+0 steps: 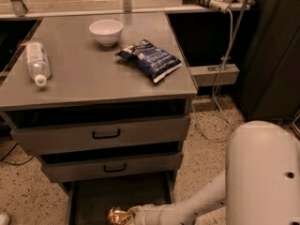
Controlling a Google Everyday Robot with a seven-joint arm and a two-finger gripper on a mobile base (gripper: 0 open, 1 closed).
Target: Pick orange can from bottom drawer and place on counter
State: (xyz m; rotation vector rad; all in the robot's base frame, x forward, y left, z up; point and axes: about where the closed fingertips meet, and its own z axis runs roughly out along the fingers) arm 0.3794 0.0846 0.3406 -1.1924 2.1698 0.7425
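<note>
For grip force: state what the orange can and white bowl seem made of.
Orange can: probably thin metal, shiny, with uneven bright glints. Bowl: smooth glossy white, ceramic or plastic, can't tell. Gripper sits at the can, in the bottom drawer.

You are working under warm, fairly dim light from above. The counter [93, 74] is evenly lit, but the gaps above the drawers sink into deep shadow. The bottom drawer [117, 193] is dark; at the frame's lower edge the gripper [131, 214] sits shaded beside the glinting orange can [116, 215].
</note>
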